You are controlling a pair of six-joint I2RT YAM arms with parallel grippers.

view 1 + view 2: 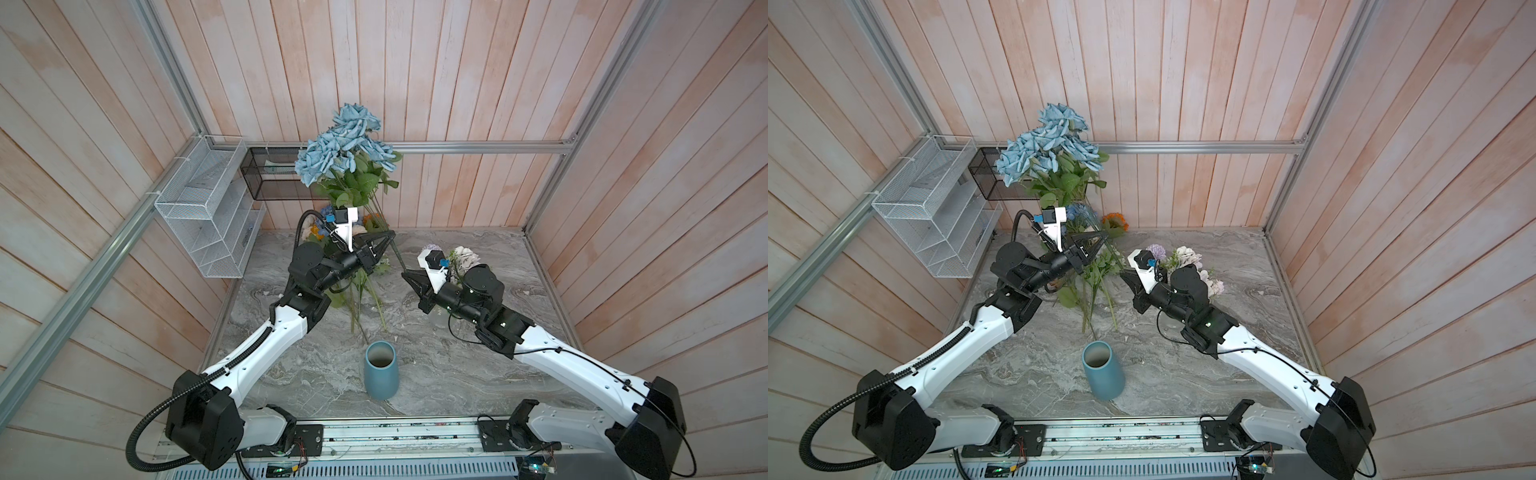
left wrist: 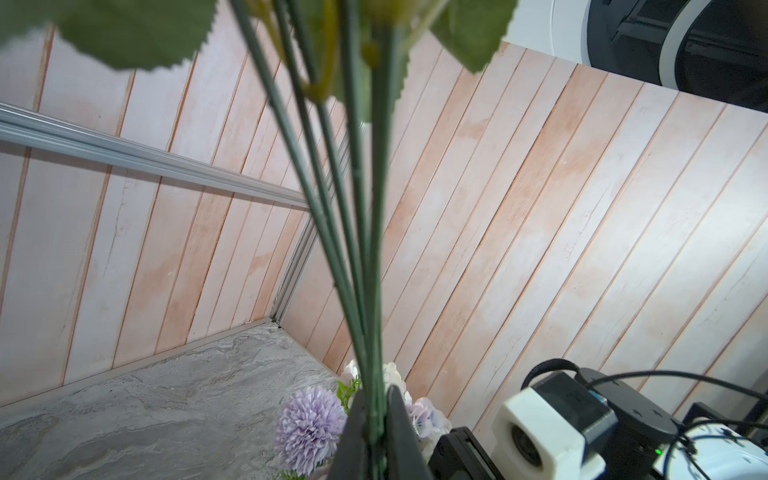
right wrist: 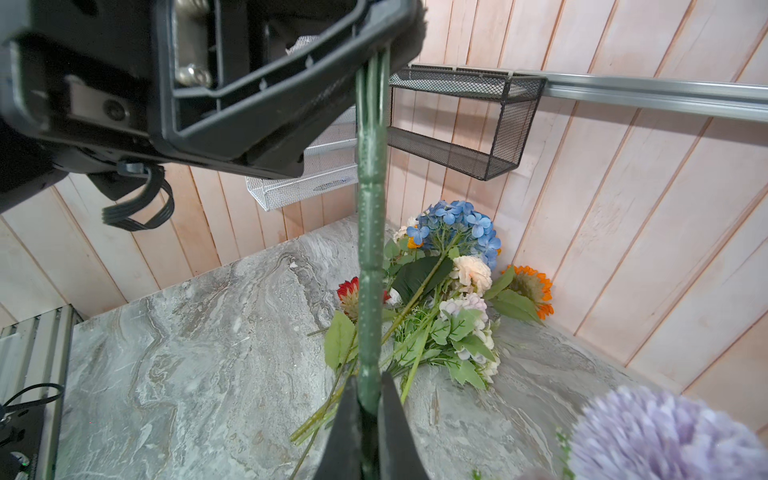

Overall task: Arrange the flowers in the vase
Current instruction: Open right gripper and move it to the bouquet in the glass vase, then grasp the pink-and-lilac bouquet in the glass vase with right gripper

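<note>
Both top views show a tall spray of dusty-blue roses (image 1: pixel 345 141) held upright in the air, beyond the vase (image 1: pixel 380 370) and well above its mouth, with the blooms uppermost against the back wall. Its thin green stalks gather into one thick wrapped stem (image 3: pixel 370 208). The left hand (image 2: pixel 376 399) is closed on the stalks higher up. The right hand (image 3: pixel 370 386) is closed on the thick stem just below, nearer the vase.

The spray looks light but top-heavy, with soft fabric blooms and leaves on a stiff, probably wired stem. The bare lower stem is the sensible place to hold it, since petals or leaves would likely crush or slip.

The blue vase stands upright and empty near the front edge of the table (image 1: pixel 457 374), and a knock might tip it. Beyond the vase, more flowers (image 3: pixel 449 291) lie in a loose heap on the table: blue, peach, red and orange. Beyond and right of the vase, lilac and white blooms (image 1: pixel 461 255) sit beside the right arm.

The table is smooth, with a grey marble pattern. Pale plank walls close in three sides. A white wire basket (image 1: pixel 203 216) and a black wire basket (image 1: pixel 270 174) hang beyond and left of the vase.
</note>
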